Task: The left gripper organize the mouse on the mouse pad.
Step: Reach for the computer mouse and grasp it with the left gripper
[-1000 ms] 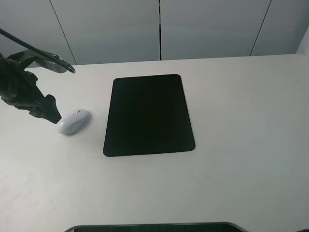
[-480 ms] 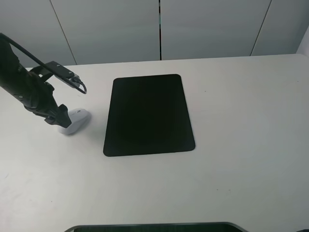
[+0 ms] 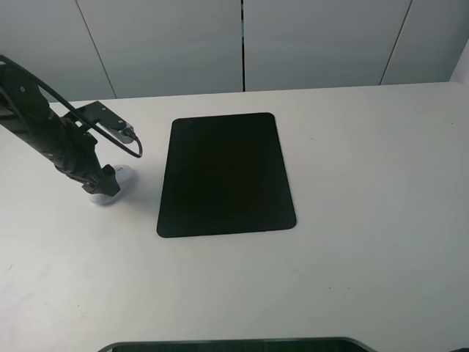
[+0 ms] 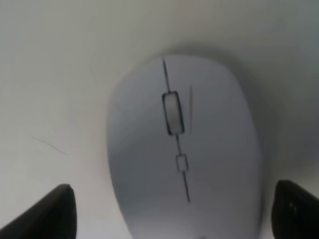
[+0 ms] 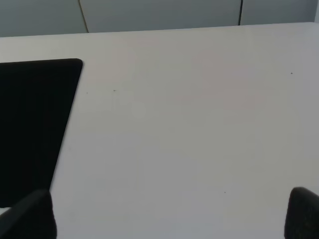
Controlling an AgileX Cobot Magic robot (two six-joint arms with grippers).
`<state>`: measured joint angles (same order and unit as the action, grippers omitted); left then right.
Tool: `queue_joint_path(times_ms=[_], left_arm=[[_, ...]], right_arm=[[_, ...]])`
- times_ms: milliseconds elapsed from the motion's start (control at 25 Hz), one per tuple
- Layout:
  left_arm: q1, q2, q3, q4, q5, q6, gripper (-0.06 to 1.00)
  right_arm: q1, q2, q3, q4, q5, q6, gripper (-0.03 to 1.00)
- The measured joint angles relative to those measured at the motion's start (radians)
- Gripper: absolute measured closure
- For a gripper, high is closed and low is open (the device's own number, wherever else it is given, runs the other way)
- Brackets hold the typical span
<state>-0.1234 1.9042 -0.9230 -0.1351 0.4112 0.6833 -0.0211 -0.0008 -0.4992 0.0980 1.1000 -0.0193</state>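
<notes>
The white mouse (image 3: 119, 178) lies on the table to the left of the black mouse pad (image 3: 226, 174), clear of its edge. My left gripper (image 3: 102, 185) is down over the mouse and covers most of it from above. In the left wrist view the mouse (image 4: 182, 149) fills the picture with its grey scroll wheel showing, and the left gripper (image 4: 172, 214) is open, one dark fingertip (image 4: 50, 214) on each side of the shell. The right gripper (image 5: 167, 216) is open over bare table, with a corner of the mouse pad (image 5: 30, 119) beside it.
The white table (image 3: 366, 183) reaches back to grey wall panels (image 3: 242, 44). A dark flat edge (image 3: 234, 345) shows at the bottom of the exterior view. A black cable (image 3: 110, 132) loops from the left arm above the mouse.
The left arm has swung right and come down onto the mouse, so its fingers now stand on both sides of it. The mouse and the pad have stayed in place.
</notes>
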Motion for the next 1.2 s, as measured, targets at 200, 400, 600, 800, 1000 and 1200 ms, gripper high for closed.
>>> queue_joint_path(times_ms=[200, 400, 600, 800, 1000, 1200], left_arm=[[0.0, 0.035, 0.0, -0.024, -0.016, 0.0, 0.2], [0.0, 0.053, 0.0, -0.037, -0.019, 0.0, 0.2], [0.0, 0.064, -0.006, -0.047, -0.034, 0.0, 0.2], [0.0, 0.064, -0.008, -0.051, -0.036, 0.0, 0.21], [-0.002, 0.066, -0.008, -0.055, -0.042, 0.0, 0.36], [-0.002, 0.066, -0.008, -0.055, -0.044, 0.0, 0.36]], right_arm=[[0.0, 0.0, 0.0, 0.0, 0.0, 0.0, 0.28], [0.0, 0.0, 0.0, 0.0, 0.0, 0.0, 0.28], [0.0, 0.0, 0.0, 0.0, 0.0, 0.0, 0.28], [0.0, 0.0, 0.0, 0.0, 0.0, 0.0, 0.28], [0.0, 0.0, 0.0, 0.0, 0.0, 0.0, 0.28], [0.0, 0.0, 0.0, 0.0, 0.0, 0.0, 0.28]])
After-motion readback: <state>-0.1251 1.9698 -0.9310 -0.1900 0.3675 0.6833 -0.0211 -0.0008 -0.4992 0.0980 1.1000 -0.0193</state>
